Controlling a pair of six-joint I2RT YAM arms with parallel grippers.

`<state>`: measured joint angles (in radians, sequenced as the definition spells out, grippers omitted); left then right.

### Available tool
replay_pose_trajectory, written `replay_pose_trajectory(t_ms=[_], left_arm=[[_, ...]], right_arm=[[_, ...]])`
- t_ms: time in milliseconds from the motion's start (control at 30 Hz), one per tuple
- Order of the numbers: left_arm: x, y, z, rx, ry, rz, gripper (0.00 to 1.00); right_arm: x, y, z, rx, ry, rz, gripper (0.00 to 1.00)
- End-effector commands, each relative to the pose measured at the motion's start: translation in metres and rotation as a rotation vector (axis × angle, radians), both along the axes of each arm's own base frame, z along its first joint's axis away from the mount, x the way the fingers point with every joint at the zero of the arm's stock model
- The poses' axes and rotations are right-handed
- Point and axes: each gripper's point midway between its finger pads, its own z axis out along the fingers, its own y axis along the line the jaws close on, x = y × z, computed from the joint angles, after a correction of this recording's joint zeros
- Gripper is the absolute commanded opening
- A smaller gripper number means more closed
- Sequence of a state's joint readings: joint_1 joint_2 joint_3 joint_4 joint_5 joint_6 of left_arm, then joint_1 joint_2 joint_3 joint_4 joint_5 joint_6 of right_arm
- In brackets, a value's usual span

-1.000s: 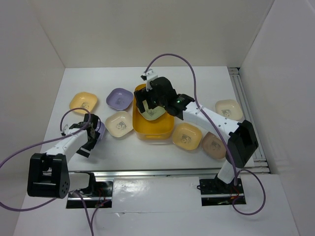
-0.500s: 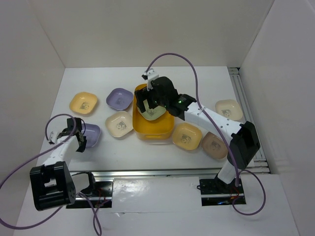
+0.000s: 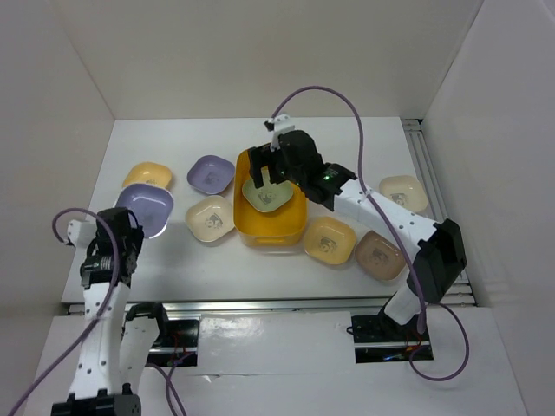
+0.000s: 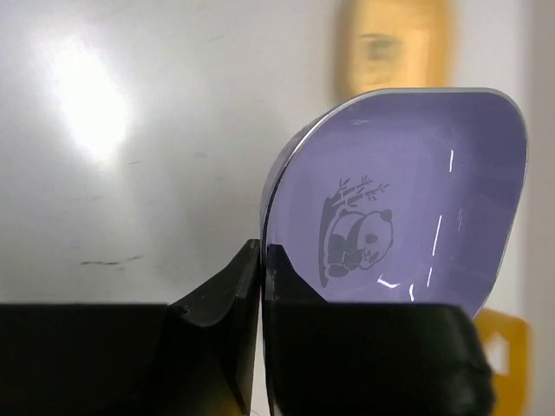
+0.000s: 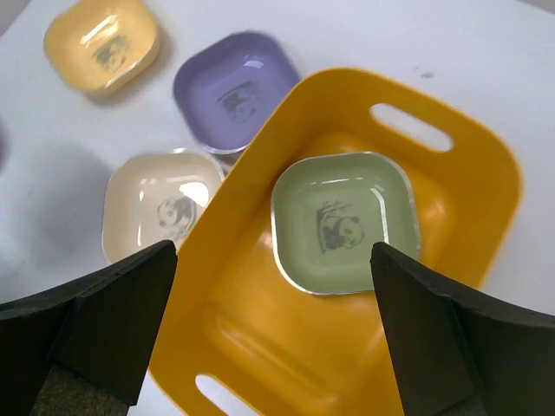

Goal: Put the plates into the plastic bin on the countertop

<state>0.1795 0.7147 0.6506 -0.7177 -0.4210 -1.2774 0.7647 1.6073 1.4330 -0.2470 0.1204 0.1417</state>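
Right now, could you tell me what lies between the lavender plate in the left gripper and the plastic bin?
A cream plate lies on the countertop between the held lavender plate and the plastic bin, clearest in the top view.

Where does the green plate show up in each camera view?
Top external: the green plate sits at centre, inside the plastic bin.
Left wrist: not in it.
Right wrist: the green plate is just right of centre, lying in the plastic bin.
Shared landmark: the bin itself, seen in the top external and right wrist views.
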Motion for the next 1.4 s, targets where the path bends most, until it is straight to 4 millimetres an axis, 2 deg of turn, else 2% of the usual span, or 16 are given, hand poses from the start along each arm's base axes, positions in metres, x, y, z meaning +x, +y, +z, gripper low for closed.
replay_pose_trajectory(t_ms=[0, 100, 200, 267, 300, 333, 367, 433, 467, 500, 567, 700, 867, 967, 1033, 1367], left_arm=[[0.012, -0.005, 0.069, 0.097, -0.159, -0.093, 0.00], [0.046, -0.026, 0.102, 0.154, -0.236, -0.298, 0.00], [0.083, -0.060, 0.113, 0.182, -0.253, -0.540, 0.00], [0.107, -0.091, 0.136, 0.186, -0.305, -0.687, 0.00], [0.123, -0.101, 0.121, 0.183, -0.238, -0.755, 0.00], [0.133, -0.111, 0.122, 0.184, -0.227, -0.799, 0.00], [0.144, -0.133, 0.141, 0.200, -0.259, -0.873, 0.00], [0.165, -0.153, 0.126, 0.206, -0.184, -0.916, 0.00], [0.174, -0.159, 0.137, 0.233, -0.189, -0.908, 0.00], [0.175, -0.181, 0.134, 0.231, -0.176, -0.959, 0.00], [0.190, -0.202, 0.123, 0.221, -0.138, -0.968, 0.00], [0.193, -0.240, 0.091, 0.172, -0.048, -0.973, 0.00], [0.185, -0.266, 0.063, 0.132, 0.014, -0.929, 0.00], [0.186, -0.279, 0.052, 0.157, 0.059, -0.946, 0.00], [0.190, -0.281, 0.050, 0.152, 0.079, -0.941, 0.00], [0.197, -0.281, 0.025, 0.142, 0.148, -0.930, 0.01]], right_arm=[[0.015, -0.037, 0.052, 0.127, -0.083, -0.194, 1.00], [0.025, -0.080, 0.054, 0.165, -0.089, -0.386, 1.00], [0.035, -0.130, 0.033, 0.134, -0.035, -0.556, 1.00], [0.034, -0.160, 0.007, 0.090, 0.035, -0.631, 1.00], [0.034, -0.184, 0.007, 0.115, 0.049, -0.698, 1.00], [0.029, -0.196, -0.003, 0.112, 0.083, -0.726, 1.00], [0.021, -0.205, -0.025, 0.096, 0.126, -0.738, 1.00], [0.010, -0.227, -0.030, 0.108, 0.130, -0.785, 1.00], [0.005, -0.236, -0.037, 0.106, 0.145, -0.808, 1.00], [0.000, -0.245, -0.049, 0.085, 0.166, -0.829, 1.00], [-0.001, -0.270, -0.052, 0.076, 0.172, -0.896, 1.00], [-0.010, -0.276, -0.079, -0.004, 0.247, -0.858, 1.00], [-0.013, -0.283, -0.104, -0.065, 0.247, -0.864, 1.00], [-0.014, -0.272, -0.120, -0.060, 0.302, -0.812, 1.00], [-0.017, -0.265, -0.131, -0.055, 0.315, -0.781, 1.00], [-0.023, -0.248, -0.130, -0.063, 0.302, -0.727, 1.00]])
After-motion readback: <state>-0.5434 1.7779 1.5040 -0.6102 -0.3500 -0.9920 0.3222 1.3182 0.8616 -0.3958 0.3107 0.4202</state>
